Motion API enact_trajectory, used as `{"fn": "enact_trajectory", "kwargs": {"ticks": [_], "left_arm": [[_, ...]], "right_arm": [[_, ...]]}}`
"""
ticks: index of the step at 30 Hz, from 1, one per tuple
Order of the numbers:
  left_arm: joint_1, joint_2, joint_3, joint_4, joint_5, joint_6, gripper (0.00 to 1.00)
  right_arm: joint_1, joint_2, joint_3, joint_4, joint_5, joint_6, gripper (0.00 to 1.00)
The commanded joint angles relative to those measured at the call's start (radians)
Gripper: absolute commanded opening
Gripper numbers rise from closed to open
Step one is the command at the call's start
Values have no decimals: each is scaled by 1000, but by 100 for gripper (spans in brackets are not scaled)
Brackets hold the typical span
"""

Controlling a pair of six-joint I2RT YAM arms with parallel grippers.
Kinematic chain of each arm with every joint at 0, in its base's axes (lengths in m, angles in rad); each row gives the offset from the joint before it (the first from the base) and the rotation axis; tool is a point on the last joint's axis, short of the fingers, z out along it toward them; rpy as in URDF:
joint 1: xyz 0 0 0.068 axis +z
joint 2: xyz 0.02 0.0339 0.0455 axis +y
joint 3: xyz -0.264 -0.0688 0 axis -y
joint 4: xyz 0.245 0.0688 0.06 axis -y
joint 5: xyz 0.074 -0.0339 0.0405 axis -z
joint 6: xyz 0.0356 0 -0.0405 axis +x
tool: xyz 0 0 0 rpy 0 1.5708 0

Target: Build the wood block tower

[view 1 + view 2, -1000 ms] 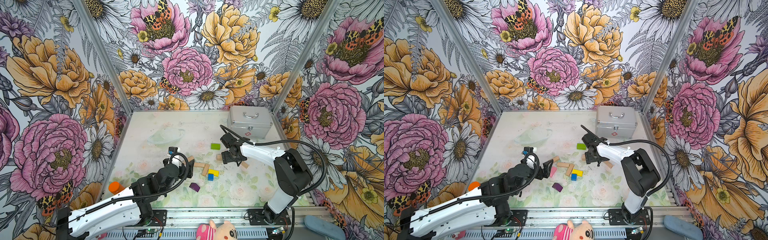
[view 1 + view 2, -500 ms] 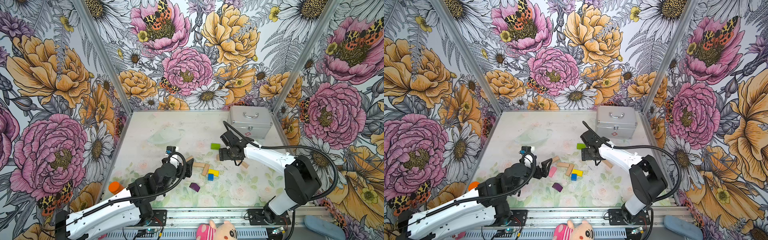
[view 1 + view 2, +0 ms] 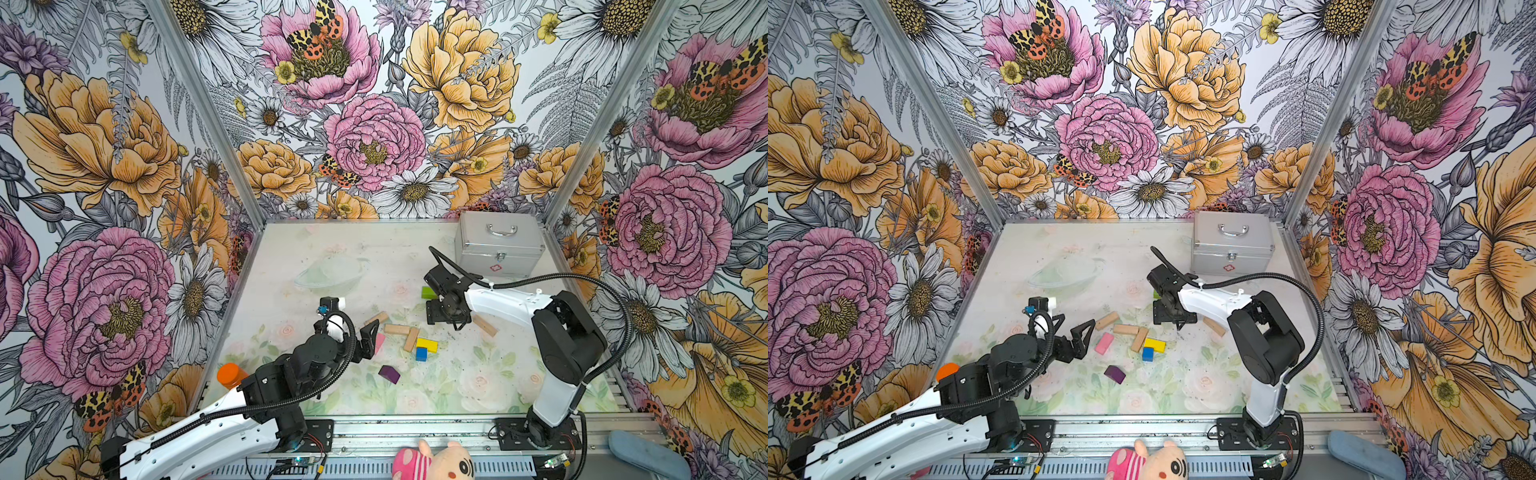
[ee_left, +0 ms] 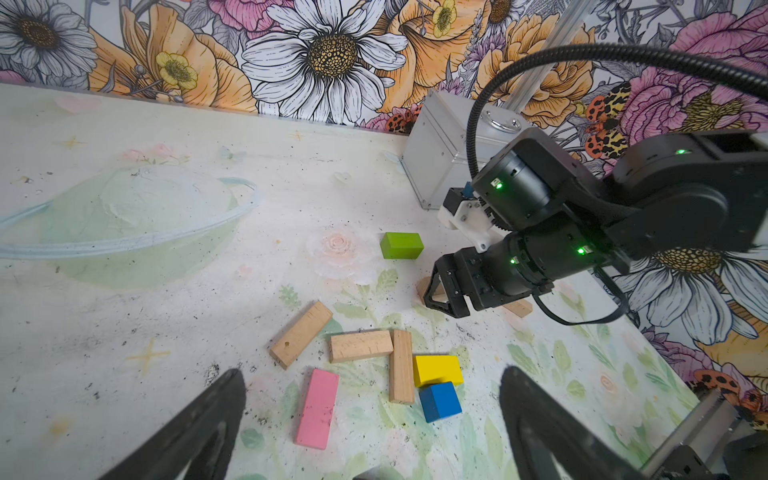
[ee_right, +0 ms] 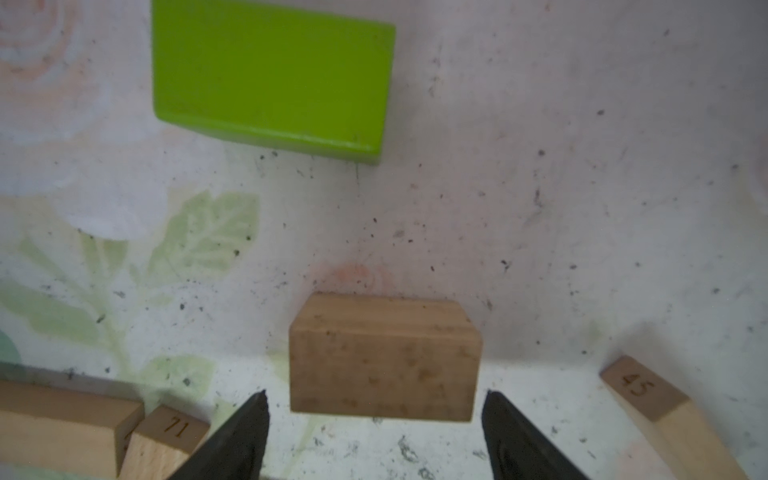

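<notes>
The wood blocks point(image 4: 360, 345) are all loose and flat on the table point(image 3: 465, 382), so there's no tower at all yet, not even a first layer.

What matters is one plain tan block point(image 5: 384, 357) and the right gripper point(image 5: 376, 428). The wrist view shows that block dead ahead, sitting between the two fingertips point(image 5: 249, 432) with a thin gap on each side. Its wide face runs straight across from finger to finger, so the jaws look lined up to squeeze it end to end. I can't tell how long it runs away from the camera. The jaws are spread apart and gripping nothing. The green block point(image 5: 270, 79) lies just beyond it, apart, and two more tan bars sit off to either side.

The right arm is clearly the nearer one. The left gripper point(image 3: 1074, 337) is also wide open and empty, sitting back by the pink block point(image 4: 316, 409).

Looks-wise, the target is bare wood, a bit speckled, with square edges. The yellow point(image 4: 437, 370) and blue point(image 4: 439, 401) pieces touch in the middle cluster, and the purple one point(image 3: 389, 374) sits alone.
</notes>
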Motion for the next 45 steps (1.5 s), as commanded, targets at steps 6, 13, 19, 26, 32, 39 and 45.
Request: {"fn": "enact_trajectory", "kwargs": {"ticks": [6,13,19,26,32,39,45], "left_arm": [[22,-19,-18,-33,-19,-4,97],[34,-23,-18,-33,-18,1,97],[43,-36,-18,-43,-12,6,97],[55,-56,-18,-54,-7,10,97],[65,-61,-18,-55,2,10,97],[65,-64,-21,-57,12,5,97],[67,-68,-21,-58,8,4,97]], "right_arm": [[6,53,55,17,9,1,59],[21,76,112,17,5,14,55],[26,122,168,15,-1,39,53],[26,160,210,15,-3,59,53],[27,197,248,1,15,60,53],[22,217,273,-27,30,53,53],[11,214,274,-45,42,35,54]]}}
